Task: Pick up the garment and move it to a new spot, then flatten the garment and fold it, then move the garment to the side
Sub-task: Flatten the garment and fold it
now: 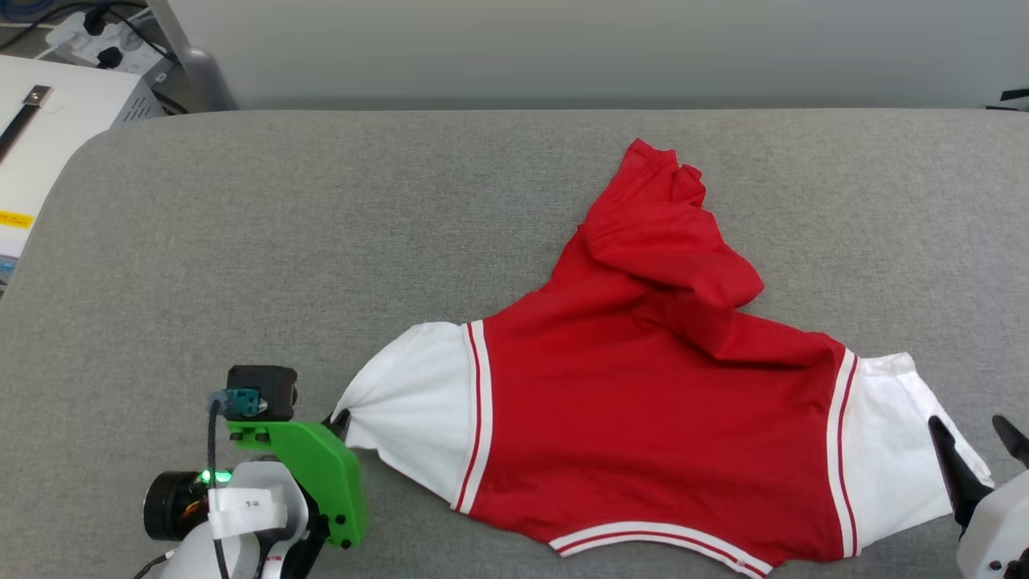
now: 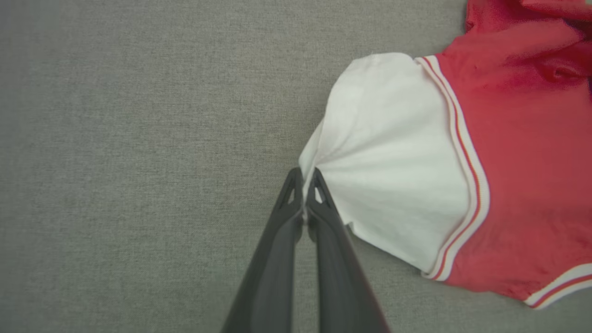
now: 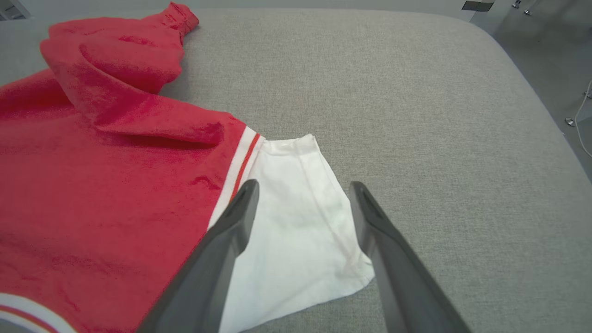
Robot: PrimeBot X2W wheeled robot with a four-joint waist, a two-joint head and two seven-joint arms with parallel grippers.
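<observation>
The garment [image 1: 643,402], red with white sleeves and striped trim, lies spread on the grey table [image 1: 321,225], its lower part bunched toward the far side. My left gripper [image 1: 341,420] is shut on the edge of the left white sleeve [image 2: 388,157], and the cloth puckers toward the pinched fingertips [image 2: 296,189]. Over the right white sleeve [image 3: 300,222] my right gripper [image 3: 303,192] stands open, one finger on either side of the sleeve's outer part; in the head view it [image 1: 977,438] sits at the sleeve's edge.
A white box [image 1: 48,137] and a power strip with cables [image 1: 96,40] sit beyond the table's far left corner. Bare floor [image 3: 545,41] and a cable lie past the table's rounded right corner. Grey cloth stretches free to the left of the garment.
</observation>
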